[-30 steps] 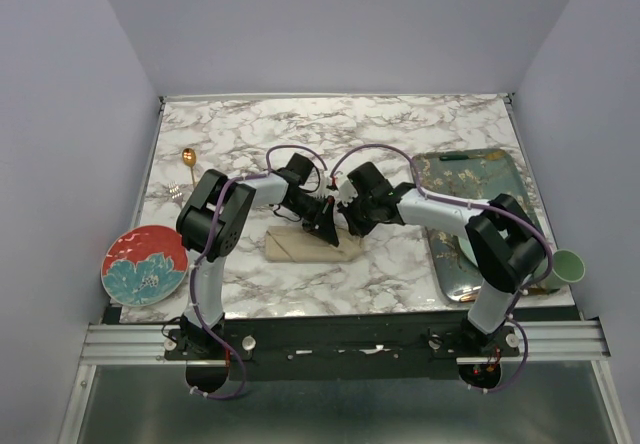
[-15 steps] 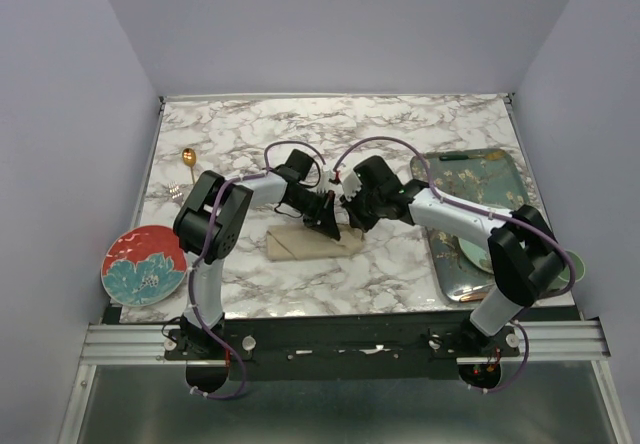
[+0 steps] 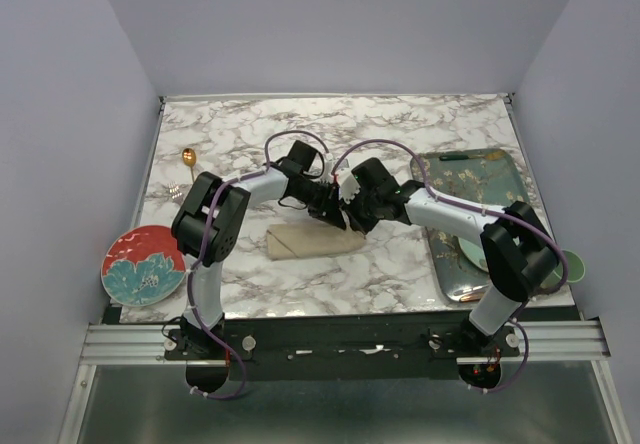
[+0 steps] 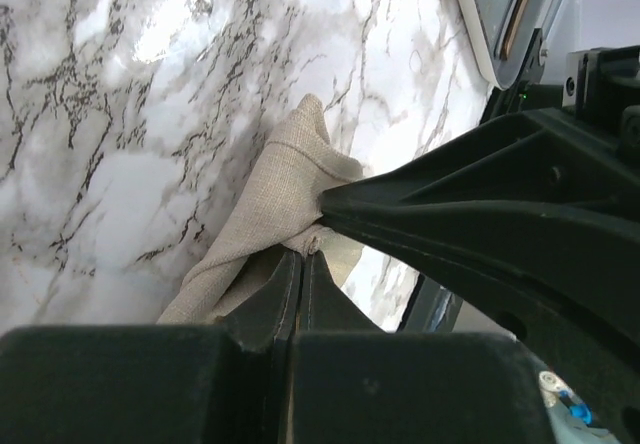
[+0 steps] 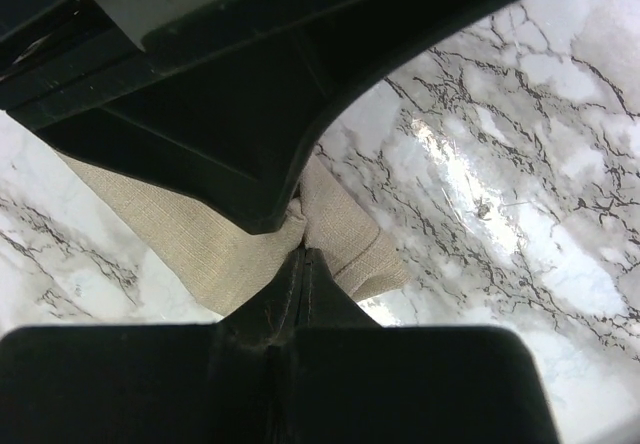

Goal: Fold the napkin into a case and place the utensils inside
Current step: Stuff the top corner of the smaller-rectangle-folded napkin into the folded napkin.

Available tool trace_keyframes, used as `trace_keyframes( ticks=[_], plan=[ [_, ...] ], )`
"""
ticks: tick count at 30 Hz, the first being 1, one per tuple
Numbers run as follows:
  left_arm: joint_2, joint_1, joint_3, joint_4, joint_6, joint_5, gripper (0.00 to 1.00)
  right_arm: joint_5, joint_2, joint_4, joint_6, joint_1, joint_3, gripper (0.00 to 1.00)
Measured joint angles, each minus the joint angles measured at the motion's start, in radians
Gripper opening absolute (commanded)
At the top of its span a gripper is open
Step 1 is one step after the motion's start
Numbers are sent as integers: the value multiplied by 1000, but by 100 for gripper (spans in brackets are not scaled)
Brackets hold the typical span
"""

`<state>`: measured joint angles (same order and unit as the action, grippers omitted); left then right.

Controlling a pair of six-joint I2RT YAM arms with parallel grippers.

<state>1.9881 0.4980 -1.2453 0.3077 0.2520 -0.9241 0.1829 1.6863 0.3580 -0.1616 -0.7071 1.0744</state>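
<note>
Top view: 1 napkin, beige, folded into a narrow oblong, lies flat on the marble tabletop at centre, long axis left to right. 2 arms meet over its right end. Left wrist view: left fingers are pressed together, their tips nipping a raised fold of cloth at that end. Right wrist view: right fingers are likewise pressed together on the same bunched cloth, with the tips of the two pairs touching or just beside each other. The cloth is puckered upward at the pinch, and the rest stays on the tabletop. Utensils: 1 gold spoon at the far left of the tabletop, well apart from the napkin; 1 small pale item just near it, likely the fork, too small to confirm. Neither is in the napkin. Other items: 1 red floral plate at the near left edge; 1 floral tray at right; 1 green cup beside the tray's near right corner.
</note>
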Motion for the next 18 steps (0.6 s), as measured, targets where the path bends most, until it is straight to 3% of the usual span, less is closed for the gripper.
trace_keyframes(
  ticks=[18],
  plan=[
    [98,7,-23,-52,41,34,0,-26,0,4,53,0,4,1]
  ],
)
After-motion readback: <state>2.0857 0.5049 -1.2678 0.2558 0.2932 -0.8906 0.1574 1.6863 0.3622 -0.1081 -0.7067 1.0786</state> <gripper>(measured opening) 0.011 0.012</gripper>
